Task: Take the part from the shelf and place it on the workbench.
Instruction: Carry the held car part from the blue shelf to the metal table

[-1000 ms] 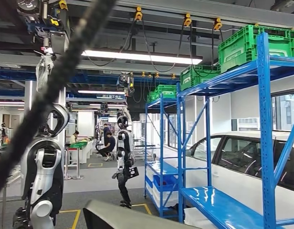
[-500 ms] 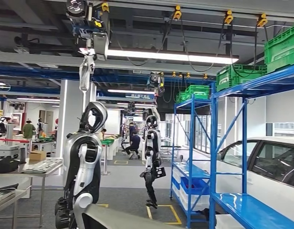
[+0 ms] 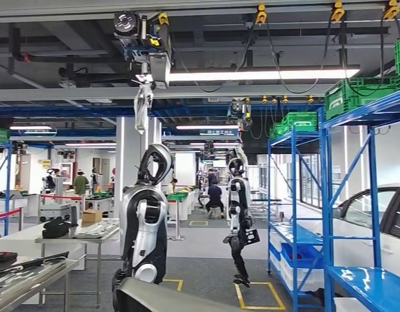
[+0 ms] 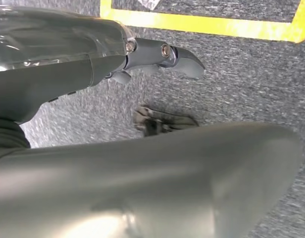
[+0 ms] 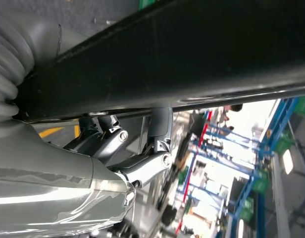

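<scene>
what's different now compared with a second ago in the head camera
The whole head view has swung left, so the camera turned; the things did not move. The blue shelves and white car slid toward the right edge, and worktables came in at the left. The grey part stays at the bottom edge.

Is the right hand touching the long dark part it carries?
Touching: in the right wrist view the right hand has its fingers pressed against the dark part.
</scene>
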Tool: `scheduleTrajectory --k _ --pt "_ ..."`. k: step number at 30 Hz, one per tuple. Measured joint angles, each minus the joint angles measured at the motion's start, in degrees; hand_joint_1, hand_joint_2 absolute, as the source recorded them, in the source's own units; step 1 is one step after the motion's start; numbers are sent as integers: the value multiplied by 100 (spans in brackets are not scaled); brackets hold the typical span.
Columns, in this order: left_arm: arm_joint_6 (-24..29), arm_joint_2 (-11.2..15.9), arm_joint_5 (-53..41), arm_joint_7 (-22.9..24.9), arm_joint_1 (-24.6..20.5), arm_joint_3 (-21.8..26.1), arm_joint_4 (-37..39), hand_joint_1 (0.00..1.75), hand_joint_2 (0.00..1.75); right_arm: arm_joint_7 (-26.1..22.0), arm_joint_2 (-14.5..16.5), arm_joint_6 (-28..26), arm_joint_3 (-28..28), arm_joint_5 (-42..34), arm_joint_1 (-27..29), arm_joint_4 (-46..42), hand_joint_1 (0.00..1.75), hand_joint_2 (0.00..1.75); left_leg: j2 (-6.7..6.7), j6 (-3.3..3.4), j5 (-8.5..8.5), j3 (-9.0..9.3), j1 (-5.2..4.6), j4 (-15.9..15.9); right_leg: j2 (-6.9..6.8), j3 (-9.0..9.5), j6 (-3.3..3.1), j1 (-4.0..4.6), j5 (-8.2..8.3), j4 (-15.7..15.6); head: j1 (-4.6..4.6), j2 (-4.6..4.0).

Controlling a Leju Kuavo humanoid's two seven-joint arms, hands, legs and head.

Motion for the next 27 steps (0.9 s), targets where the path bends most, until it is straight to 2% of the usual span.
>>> scheduleTrajectory --k 1,2,3,4,5,6,8,10,11,12,13,15,16,17,18,19,21,22,23,24,25,26,27 --pt "-1 0 1 -3 -2 -7 0 0 175 1 -1 0 8 -3 19 1 175 175 34 -36 -90 -129 30 290 -65 1 6 -3 -4 1 0 0" --pt "-3 1 4 -7 2 -11 -1 0 175 2 -3 0 20 -6 37 2 175 175 60 -71 -86 -178 60 411 -124 3 17 -10 -11 5 0 0" --pt "-4 3 12 -7 8 -14 0 0 175 3 -3 1 32 -11 50 2 175 175 89 -105 16 -124 87 323 -181 5 36 -21 -23 13 0 0" --pt "-4 6 20 -7 13 -17 0 0 175 4 -3 1 44 -20 54 1 175 175 135 -135 195 38 110 22 -231 10 65 -35 -42 31 -1 0" --pt "-5 8 28 -6 10 -20 -1 0 175 5 -3 2 54 -29 53 1 175 175 238 -162 348 237 118 -355 -276 12 105 -45 -68 58 -1 0" --pt "-6 9 34 -1 1 -26 0 0 175 6 -2 2 59 -41 47 0 175 175 341 -156 458 401 106 -680 -317 7 149 -36 -97 96 1 0" --pt "-8 9 39 13 -15 -40 0 0 175 13 -2 3 70 -56 42 0 175 175 465 -76 495 533 66 -971 -391 4 223 -8 -135 138 -2 0" --pt "-6 9 40 26 -6 -53 1 0 175 20 -1 4 80 -59 45 0 175 175 384 39 494 514 36 -975 -475 28 274 -10 -146 125 -7 0" --pt "-3 11 41 29 6 -57 1 0 175 21 1 5 84 -61 46 0 175 175 336 79 502 513 32 -981 -475 38 301 -26 -180 137 -7 0" --pt "3 15 43 31 12 -61 2 0 175 19 2 5 85 -64 45 0 175 175 289 119 512 511 32 -989 -411 16 321 -43 -267 221 -6 0" --pt "10 20 44 33 11 -63 2 0 175 17 2 4 86 -67 45 0 175 175 242 152 524 510 36 -996 -306 -59 332 -54 -418 425 -6 0" --pt "20 32 51 34 -5 -67 2 0 175 13 -5 4 86 -70 59 1 175 175 140 198 535 504 23 -997 -83 -365 321 -56 -809 1150 -6 0" --pt "21 36 57 33 -10 -68 2 0 175 12 -11 3 86 -70 75 1 175 175 81 212 538 503 7 -996 -36 -536 308 -50 -948 1524 -7 0" --pt "22 41 67 32 -9 -70 2 0 175 12 -16 3 86 -71 92 1 175 175 22 223 540 502 -13 -995 -13 -651 288 -41 -991 1755 -6 0" --pt "22 46 74 29 -5 -72 2 0 175 12 -20 2 86 -72 104 1 175 175 -41 230 543 503 -33 -993 1 -673 258 -27 -918 1768 -7 0" --pt "22 51 81 25 -1 -75 2 0 175 12 -22 2 86 -72 109 -1 175 175 -105 236 546 506 -52 -992 23 -595 216 -9 -747 1562 -7 0" --pt "17 50 84 10 -2 -85 1 0 175 9 -24 1 85 -74 98 -9 175 175 -226 238 554 510 -81 -993 213 -286 80 33 -316 820 -4 0" --pt "14 47 82 2 -8 -91 1 0 175 5 -24 0 85 -76 92 -13 175 175 -281 233 561 504 -77 -992 317 -167 26 48 -170 532 -3 1" --pt "10 44 80 -4 -11 -95 1 0 175 3 -24 0 85 -77 89 -16 175 175 -331 220 573 491 -62 -991 397 -101 -11 65 -92 363 -1 1" --pt "6 40 78 -7 -10 -98 1 0 175 1 -23 0 85 -79 90 -16 175 175 -376 198 589 476 -42 -996 416 -86 -24 76 -83 318 0 1" --pt "7 45 77 -7 -2 -100 2 0 175 -1 -19 0 86 -81 89 -16 175 175 -429 170 608 465 -29 -1006 367 -69 -18 83 -64 270 -1 1" --pt "5 46 76 -7 12 -103 2 0 175 -1 -9 0 86 -83 86 -16 175 175 -425 146 605 452 -29 -1007 303 -35 -14 75 -59 201 0 0" --pt "4 49 77 -6 20 -107 3 0 175 -3 6 1 86 -85 81 -18 175 175 -356 120 565 427 -38 -972 245 3 -13 57 -51 118 1 0"
